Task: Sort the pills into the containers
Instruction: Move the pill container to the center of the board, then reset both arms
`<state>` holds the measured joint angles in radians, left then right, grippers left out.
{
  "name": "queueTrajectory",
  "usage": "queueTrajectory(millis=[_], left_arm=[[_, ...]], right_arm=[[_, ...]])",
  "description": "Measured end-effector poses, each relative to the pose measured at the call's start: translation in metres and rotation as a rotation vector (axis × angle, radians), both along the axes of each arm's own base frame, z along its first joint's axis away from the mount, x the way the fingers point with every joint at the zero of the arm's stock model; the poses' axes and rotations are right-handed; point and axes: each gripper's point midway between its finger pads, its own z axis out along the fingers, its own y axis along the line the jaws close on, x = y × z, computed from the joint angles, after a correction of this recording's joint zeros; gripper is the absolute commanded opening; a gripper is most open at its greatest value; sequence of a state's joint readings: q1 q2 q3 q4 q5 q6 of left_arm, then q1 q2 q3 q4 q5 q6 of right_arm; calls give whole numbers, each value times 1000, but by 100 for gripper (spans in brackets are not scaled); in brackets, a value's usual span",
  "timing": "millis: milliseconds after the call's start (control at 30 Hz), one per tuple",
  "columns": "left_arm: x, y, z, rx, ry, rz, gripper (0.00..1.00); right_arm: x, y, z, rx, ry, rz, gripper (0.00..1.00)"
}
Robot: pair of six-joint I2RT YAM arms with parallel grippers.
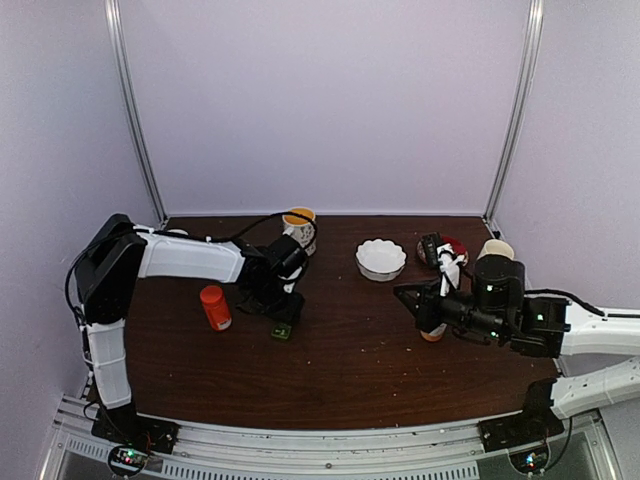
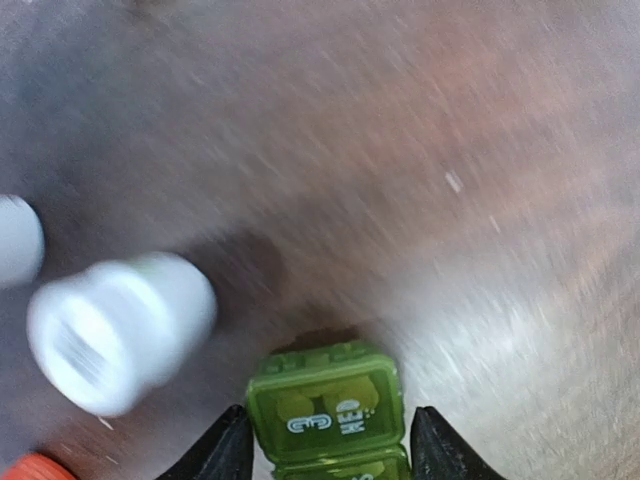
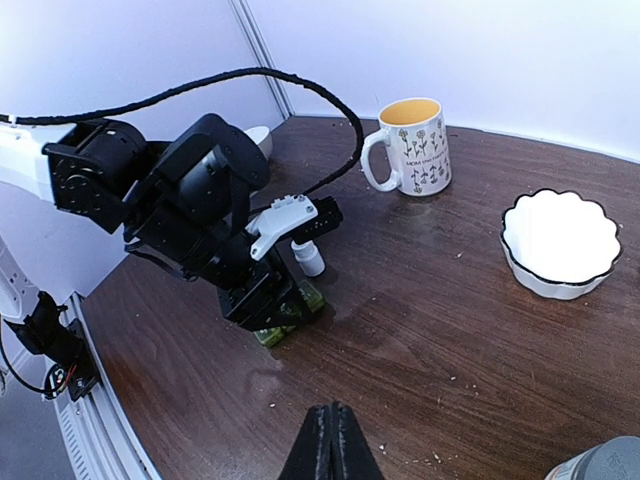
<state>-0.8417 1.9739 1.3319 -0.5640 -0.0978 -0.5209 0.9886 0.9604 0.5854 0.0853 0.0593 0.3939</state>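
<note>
Pill box (image 2: 325, 400) between left gripper (image 2: 330, 420) jaws; cannot tell if gripped.
Right gripper (image 3: 331, 445) closed, over right of table (image 1: 350, 360).

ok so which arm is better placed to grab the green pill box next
Left. The left gripper straddles the green pill box, a finger on each side, though whether they touch it is unclear. The right gripper is shut and far off across the table.
</note>
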Motion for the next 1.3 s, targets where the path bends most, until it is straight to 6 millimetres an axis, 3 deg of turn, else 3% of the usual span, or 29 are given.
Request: queueTrajectory(millis=[200, 300, 400, 500, 600, 667, 767, 933, 1033, 1167, 1300], left_arm=[[40, 14, 8, 0, -28, 34, 56], [59, 18, 13, -2, -45, 41, 63], [72, 19, 22, -7, -64, 39, 69], [74, 16, 30, -20, -75, 28, 71], [68, 13, 38, -27, -74, 9, 72], [61, 11, 50, -37, -83, -5, 73], [48, 3, 86, -79, -126, -34, 73], [24, -8, 146, -174, -217, -79, 74], [9, -6, 166, -209, -242, -91, 76], [-2, 8, 173, -218, -258, -76, 82], [-15, 37, 171, -193, -290, -24, 90]], right_arm=[[-4, -14, 8, -13, -15, -23, 2], [-5, -19, 10, -17, -21, -33, 6], [-6, -25, 11, -29, -23, -45, 19], [-7, -33, 14, -40, -30, -61, 45], [-6, -43, 21, -51, -37, -95, 59], [-4, -49, 23, -73, -33, -129, 75], [1, -62, 24, -121, -27, -194, 90], [6, -80, 4, -215, 20, -279, 91], [11, -87, -9, -280, 57, -321, 91], [14, -95, -17, -318, 74, -367, 87], [16, -106, -11, -294, 54, -412, 85]])
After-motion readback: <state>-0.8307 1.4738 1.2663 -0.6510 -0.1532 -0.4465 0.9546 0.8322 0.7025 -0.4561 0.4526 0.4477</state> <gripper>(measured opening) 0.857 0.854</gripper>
